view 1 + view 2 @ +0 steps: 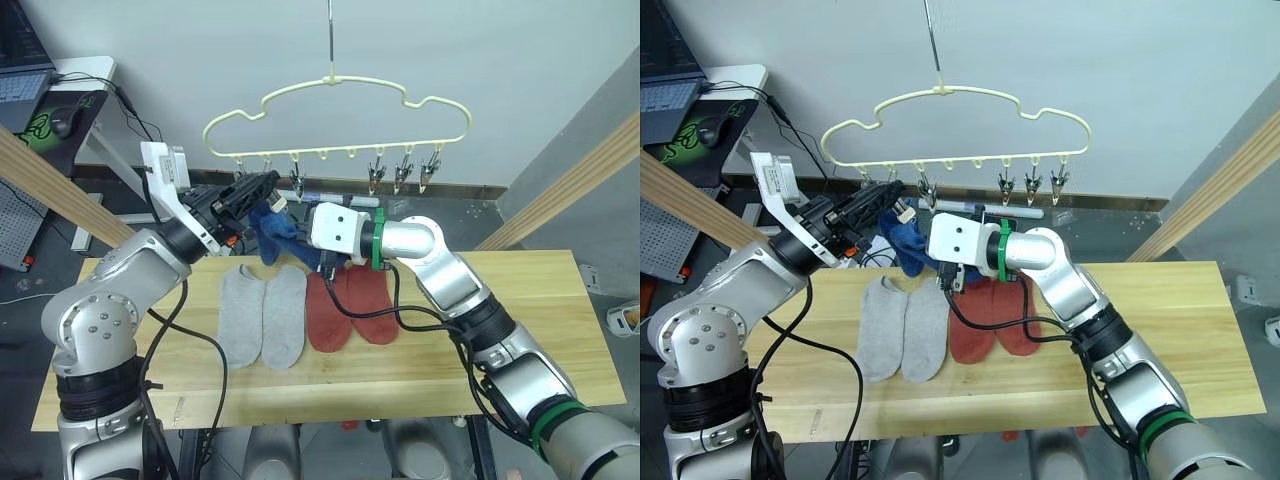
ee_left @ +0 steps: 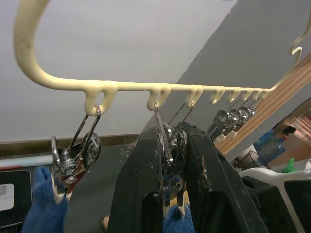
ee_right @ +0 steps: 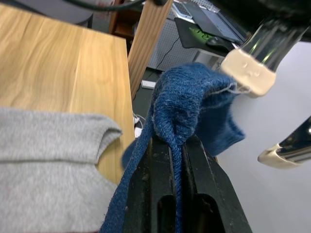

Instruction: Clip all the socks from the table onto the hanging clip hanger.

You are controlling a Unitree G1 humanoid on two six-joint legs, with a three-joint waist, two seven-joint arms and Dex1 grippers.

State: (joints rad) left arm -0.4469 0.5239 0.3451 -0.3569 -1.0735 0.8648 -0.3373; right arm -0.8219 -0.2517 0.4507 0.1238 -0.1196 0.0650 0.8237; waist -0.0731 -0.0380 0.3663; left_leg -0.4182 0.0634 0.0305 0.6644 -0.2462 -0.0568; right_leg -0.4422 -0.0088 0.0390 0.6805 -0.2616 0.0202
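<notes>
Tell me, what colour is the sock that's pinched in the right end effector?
Blue sock; right wrist view.

The long desk of light yellow wood planks [image 1: 520, 330] holds four short knit socks lying flat. Two light grey socks [image 1: 262, 315] lie side by side, touching. Just beside them lie two rust red socks [image 1: 350, 308], also touching.

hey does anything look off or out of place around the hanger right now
Nothing stands out. The clip hanger hangs level, grey socks and red socks lie flat on the table.
</notes>
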